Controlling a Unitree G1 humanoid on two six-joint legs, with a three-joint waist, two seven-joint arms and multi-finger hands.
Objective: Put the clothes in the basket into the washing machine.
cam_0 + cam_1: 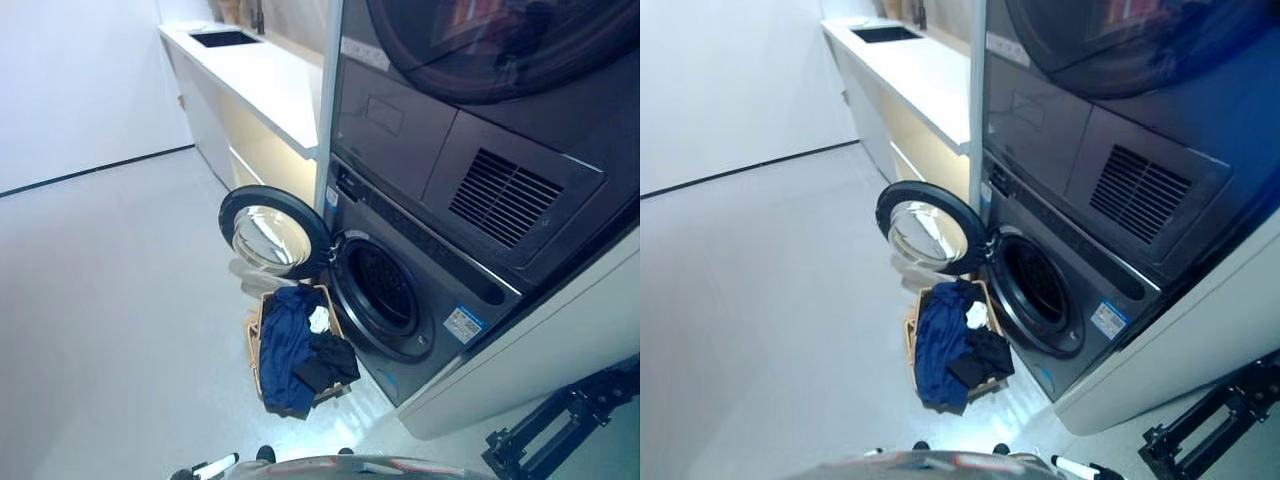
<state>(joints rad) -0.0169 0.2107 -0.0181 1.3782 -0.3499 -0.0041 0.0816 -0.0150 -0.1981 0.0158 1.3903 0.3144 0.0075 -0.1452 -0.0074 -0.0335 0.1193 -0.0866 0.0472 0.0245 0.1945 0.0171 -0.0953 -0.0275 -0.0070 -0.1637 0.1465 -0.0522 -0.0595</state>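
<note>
A tan basket [254,345] stands on the floor in front of the grey washing machine [440,300]. It holds a blue garment [284,345] that spills over its near rim, a black garment [326,365] and a small white piece [319,320]. The machine's round door [272,232] is swung open to the left, and the dark drum opening [385,290] is exposed just right of the basket. Only a sliver of my left hand [205,467] shows at the bottom edge, and a sliver of my right hand [1078,467] likewise. Both are far from the basket.
A second grey machine [480,150] is stacked above the washer. A white counter [265,75] with a dark sink [224,38] runs along the back left. A black stand [560,425] lies on the floor at the lower right. A white cabinet side [540,350] flanks the washer.
</note>
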